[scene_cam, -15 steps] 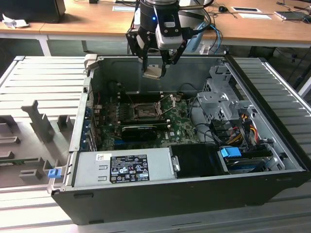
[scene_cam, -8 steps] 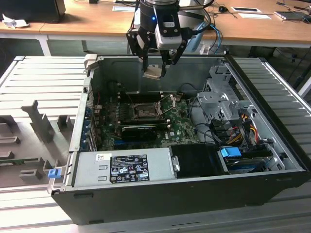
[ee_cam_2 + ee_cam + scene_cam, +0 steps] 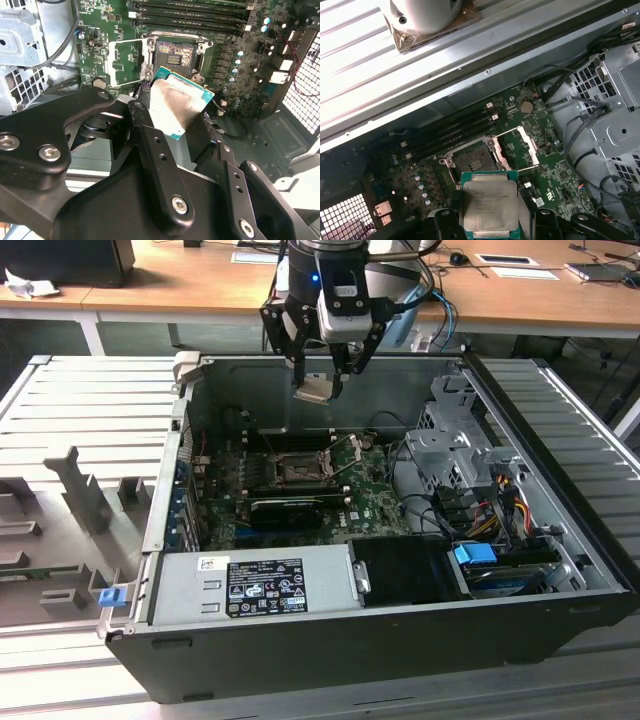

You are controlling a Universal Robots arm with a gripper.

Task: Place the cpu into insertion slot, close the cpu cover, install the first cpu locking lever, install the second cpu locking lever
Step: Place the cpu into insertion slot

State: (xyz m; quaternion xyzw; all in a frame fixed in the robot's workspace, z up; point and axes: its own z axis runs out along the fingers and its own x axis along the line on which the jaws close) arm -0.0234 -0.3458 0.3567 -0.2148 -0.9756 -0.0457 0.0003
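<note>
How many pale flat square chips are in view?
1. The pale beige-silver square cpu is gripped by the gripper above the open dark case; the dark square insertion slot holds none. Others may be hidden.

Exterior oblique; both wrist views above insertion slot (image 3: 175, 56) (image 3: 472, 162)

A long wooden desk (image 3: 180, 290) is running across the back, standing on white legs (image 3: 92, 335). Sheets of paper (image 3: 523, 272) and a dark box (image 3: 85, 260) are lying on its top. In front, a grey ribbed metal table (image 3: 90, 400) is stretching out to both sides, catching bright light on its ridges.
</note>
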